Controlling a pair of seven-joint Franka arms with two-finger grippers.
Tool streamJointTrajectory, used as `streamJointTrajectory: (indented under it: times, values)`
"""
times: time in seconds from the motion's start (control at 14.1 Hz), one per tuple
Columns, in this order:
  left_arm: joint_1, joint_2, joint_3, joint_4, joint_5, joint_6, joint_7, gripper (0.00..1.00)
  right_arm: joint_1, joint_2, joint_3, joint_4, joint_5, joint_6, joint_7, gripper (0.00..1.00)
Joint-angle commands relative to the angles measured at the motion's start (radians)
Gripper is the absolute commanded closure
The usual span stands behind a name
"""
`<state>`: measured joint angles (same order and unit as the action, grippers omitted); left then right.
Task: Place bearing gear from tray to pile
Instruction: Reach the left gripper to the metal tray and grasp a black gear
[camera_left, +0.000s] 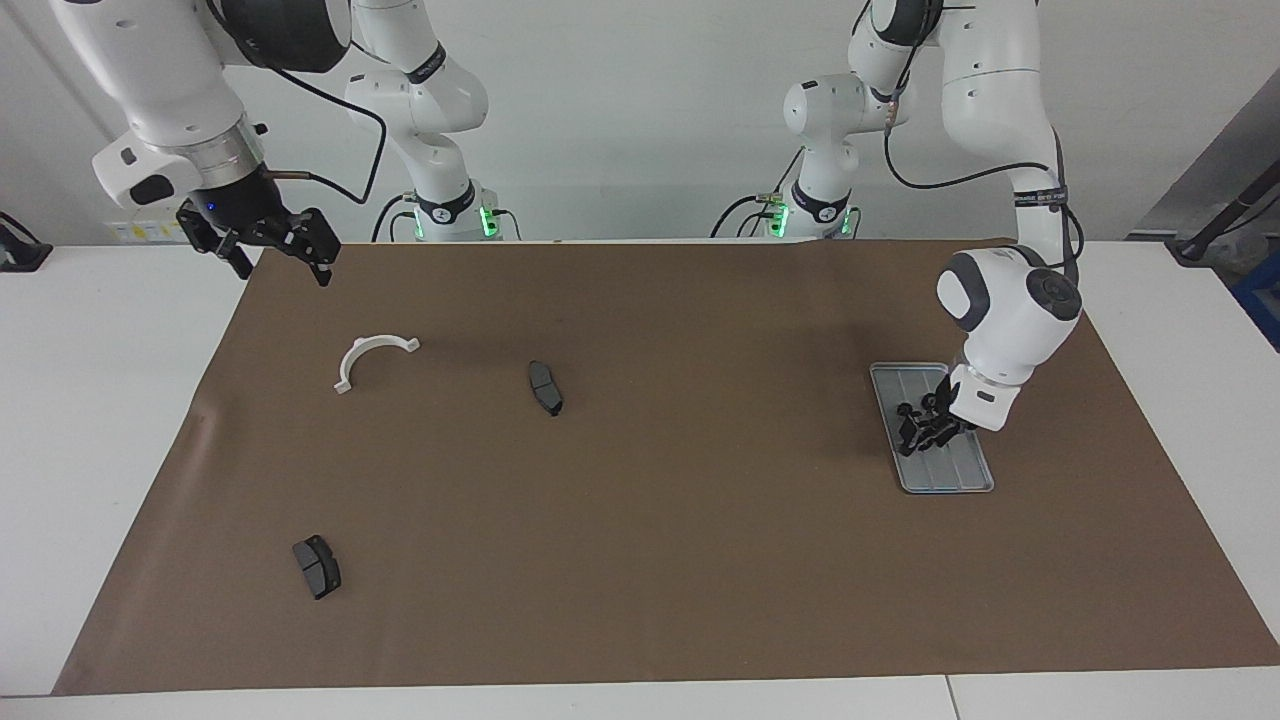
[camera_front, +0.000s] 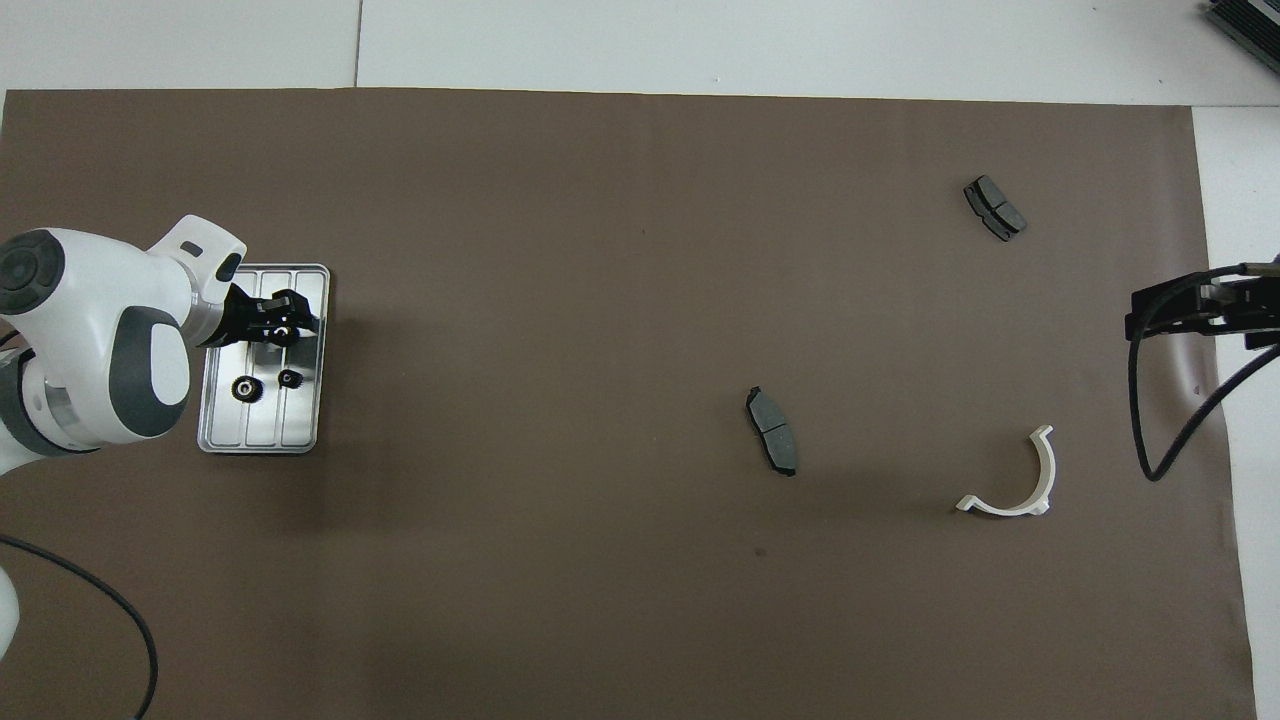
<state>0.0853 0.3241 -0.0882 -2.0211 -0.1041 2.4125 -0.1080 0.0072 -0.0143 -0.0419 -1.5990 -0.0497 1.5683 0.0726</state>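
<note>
The silver tray lies on the brown mat toward the left arm's end of the table. My left gripper is down in the tray, shut on a small black bearing gear. Two more bearing gears rest in the tray, nearer to the robots. The pile is a loose scatter toward the right arm's end: a white half-ring bracket and two dark brake pads. My right gripper waits open in the air over the mat's edge.
A brown mat covers most of the white table. The right arm's black cable hangs over the mat's edge beside the bracket. The two arm bases stand at the robots' end of the table.
</note>
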Motion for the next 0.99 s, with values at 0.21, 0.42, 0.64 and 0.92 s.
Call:
streamJointTrajectory:
  times: [0.21, 0.42, 0.64, 0.92]
  values:
    - [-0.022, 0.000, 0.007, 0.001, -0.003, -0.036, 0.007, 0.46, -0.009, -0.019, 0.005, -0.018, 0.019, -0.001, -0.011, 0.00]
    - [-0.021, 0.000, 0.007, 0.002, 0.011, -0.036, 0.007, 0.50, -0.009, -0.019, 0.005, -0.018, 0.019, -0.001, -0.011, 0.00]
    - [-0.021, 0.000, 0.007, 0.002, 0.011, -0.036, 0.007, 0.54, -0.009, -0.019, 0.005, -0.019, 0.019, -0.001, -0.011, 0.00]
    - [-0.021, 0.000, 0.007, 0.002, 0.011, -0.036, 0.007, 0.67, -0.009, -0.019, 0.005, -0.018, 0.019, -0.001, -0.011, 0.00]
